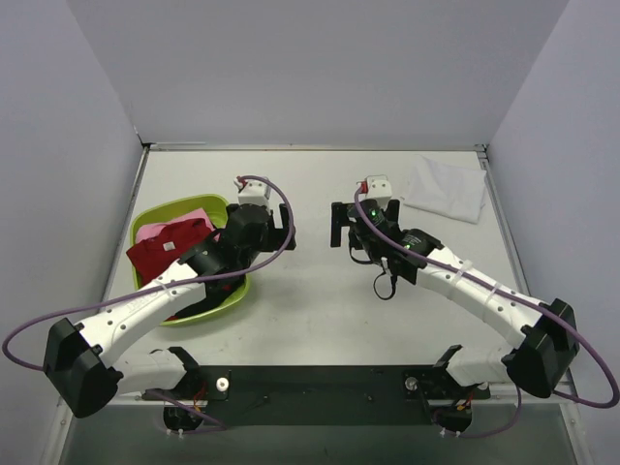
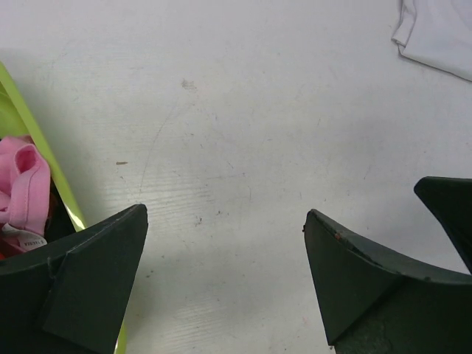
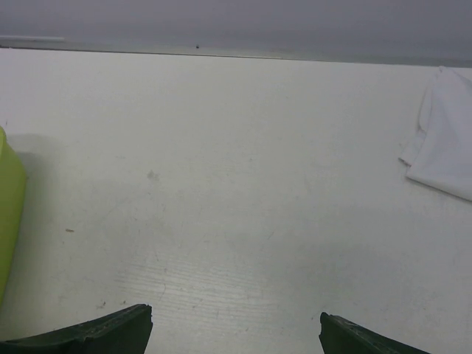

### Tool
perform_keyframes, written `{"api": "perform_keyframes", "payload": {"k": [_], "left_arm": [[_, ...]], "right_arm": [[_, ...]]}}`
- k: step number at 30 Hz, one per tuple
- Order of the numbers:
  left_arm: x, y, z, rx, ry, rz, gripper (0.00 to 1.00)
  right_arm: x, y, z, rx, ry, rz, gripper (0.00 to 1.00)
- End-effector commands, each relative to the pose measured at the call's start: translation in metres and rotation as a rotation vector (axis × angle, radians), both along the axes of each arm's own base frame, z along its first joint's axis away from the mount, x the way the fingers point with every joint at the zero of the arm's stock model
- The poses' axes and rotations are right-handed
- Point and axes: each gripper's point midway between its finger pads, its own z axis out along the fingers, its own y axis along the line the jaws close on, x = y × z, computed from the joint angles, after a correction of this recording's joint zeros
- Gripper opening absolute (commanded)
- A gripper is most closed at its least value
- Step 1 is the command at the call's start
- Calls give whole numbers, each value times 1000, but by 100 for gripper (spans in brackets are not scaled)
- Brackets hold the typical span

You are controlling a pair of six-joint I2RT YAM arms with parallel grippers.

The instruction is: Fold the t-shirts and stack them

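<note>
While white t-shirt (image 1: 448,189) lies at 2 o'clock, left gripper (image 2: 225,280) and right gripper (image 3: 236,335) are seen spread wide, nothing held, over table (image 1: 310,310); red t-shirt (image 1: 170,247) in tub (image 1: 208,308), 9 o'clock.

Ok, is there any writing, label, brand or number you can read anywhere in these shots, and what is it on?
No text here can be read.
Tag under the pink shirt in the tub: dark print, too blurred to read.
White patch on the red shirt, top view: too small to tell if it bears print.
No other text shows.
</note>
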Motion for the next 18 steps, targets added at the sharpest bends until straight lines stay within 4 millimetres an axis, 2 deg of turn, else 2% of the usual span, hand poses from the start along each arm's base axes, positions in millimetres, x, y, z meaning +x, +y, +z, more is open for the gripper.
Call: {"api": "perform_keyframes", "payload": {"k": [1, 5, 8, 10, 13, 14, 18], "left_arm": [[10, -8, 23, -14, -61, -11, 97], [10, -6, 15, 3, 9, 31, 97], [-1, 9, -2, -16, 96, 126, 97], [-11, 27, -19, 9, 145, 199, 97], [-21, 54, -28, 3, 178, 321, 97], [-28, 66, -31, 7, 197, 366, 97], [-30, 115, -33, 47, 204, 551, 97]], "right_arm": [[1, -5, 11, -18, -35, -17, 100], [1, -3, 1, -19, -9, -19, 100], [0, -2, -10, -35, 17, -18, 100], [-1, -1, -15, -37, 29, -12, 100], [-3, 2, -22, -34, 46, 3, 100], [-4, 3, -26, -34, 55, 9, 100], [-7, 7, -33, -22, 67, 33, 100]]}}
